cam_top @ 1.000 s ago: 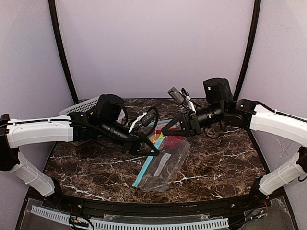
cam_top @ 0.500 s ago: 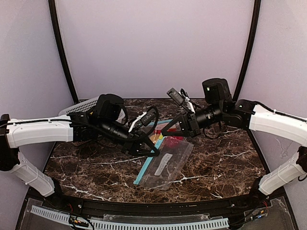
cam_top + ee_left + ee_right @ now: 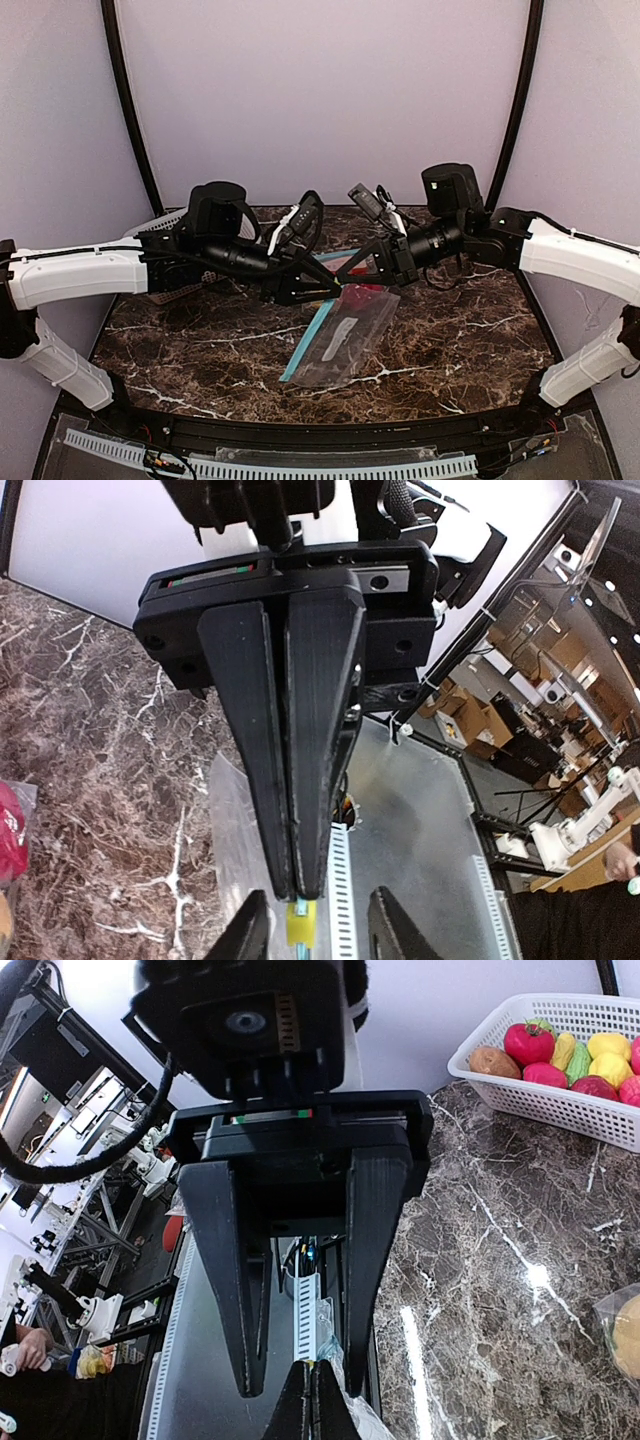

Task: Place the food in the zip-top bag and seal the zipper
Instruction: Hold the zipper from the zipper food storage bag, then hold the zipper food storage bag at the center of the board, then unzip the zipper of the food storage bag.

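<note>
Two jobs: left gripper (image 3: 298,880) pinches the zip-top bag (image 3: 345,335) rim shut-fingered, so right gripper (image 3: 303,1370), fingers spread, should work the zipper closed.

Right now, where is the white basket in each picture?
Top view: basket far left, half hidden behind the left arm.
Left wrist: not in it.
Right wrist: top right corner, holding toy food.
Shared landmark: the brown marble table.
</note>
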